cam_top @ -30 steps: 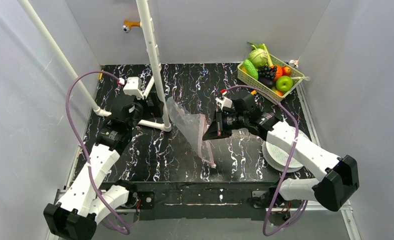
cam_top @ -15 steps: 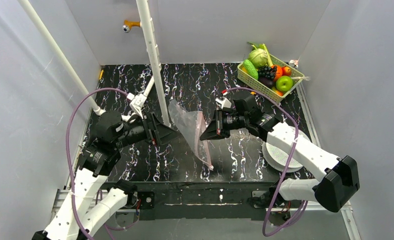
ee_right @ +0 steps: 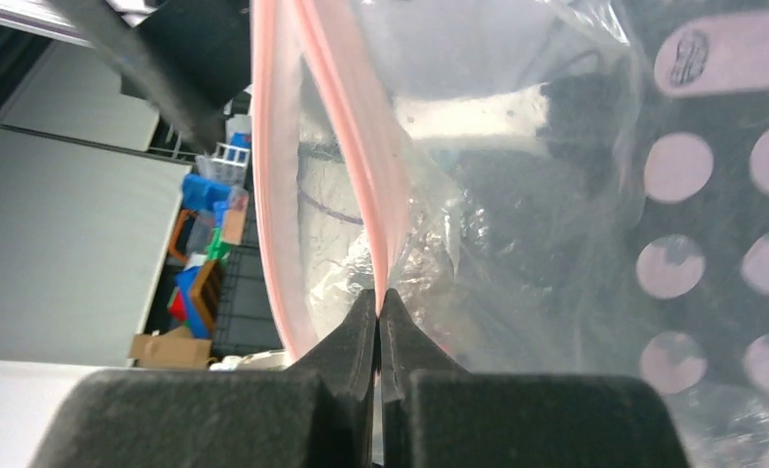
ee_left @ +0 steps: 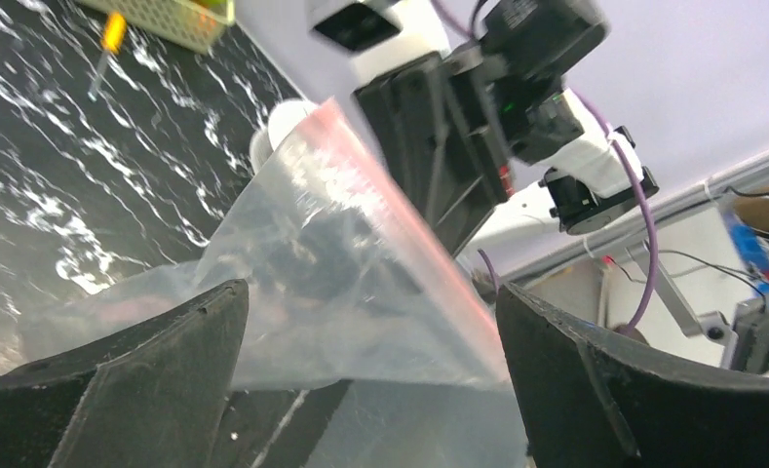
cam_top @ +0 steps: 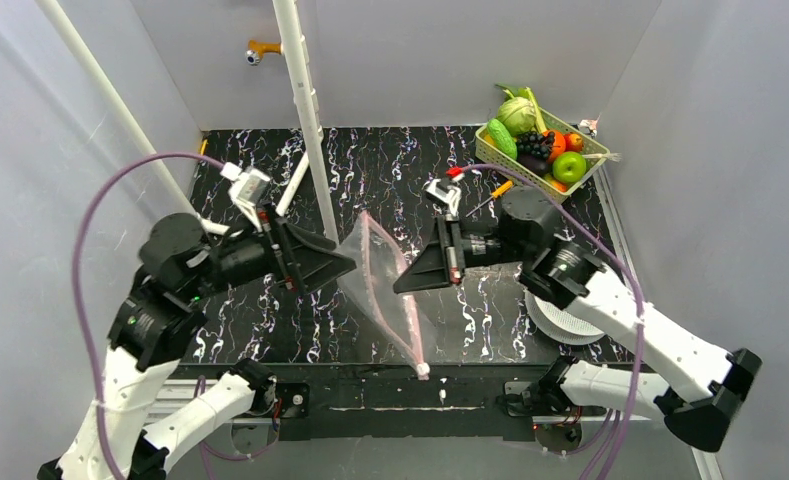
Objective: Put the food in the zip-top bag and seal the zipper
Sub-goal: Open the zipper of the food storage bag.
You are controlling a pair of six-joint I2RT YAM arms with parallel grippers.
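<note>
The zip-top bag (cam_top: pixel 382 283) hangs clear of the table between my two grippers. My right gripper (cam_top: pixel 402 285) is shut on one side of its pink zipper (ee_right: pixel 343 107); the bag fills the right wrist view (ee_right: pixel 556 244), and its mouth gapes a little there. My left gripper (cam_top: pixel 345 265) is open at the bag's left edge, and in the left wrist view the bag (ee_left: pixel 341 292) spans the gap between its fingers (ee_left: pixel 166 361). The food (cam_top: pixel 545 145) lies in the basket at the far right: orange fruit, green pieces, grape bunch.
A yellow-green basket (cam_top: pixel 505 160) at the far right corner also holds a pale cabbage (cam_top: pixel 516 115). A white perforated disc (cam_top: pixel 560 315) lies on the table under my right arm. A white pole (cam_top: pixel 305 110) stands at the centre back. An orange-handled tool (cam_top: pixel 495 192) lies near the basket.
My right gripper lifted the bag and drew it nearer. My left arm swung from the white pole toward the bag, and its open gripper now sits at the bag's left edge.
</note>
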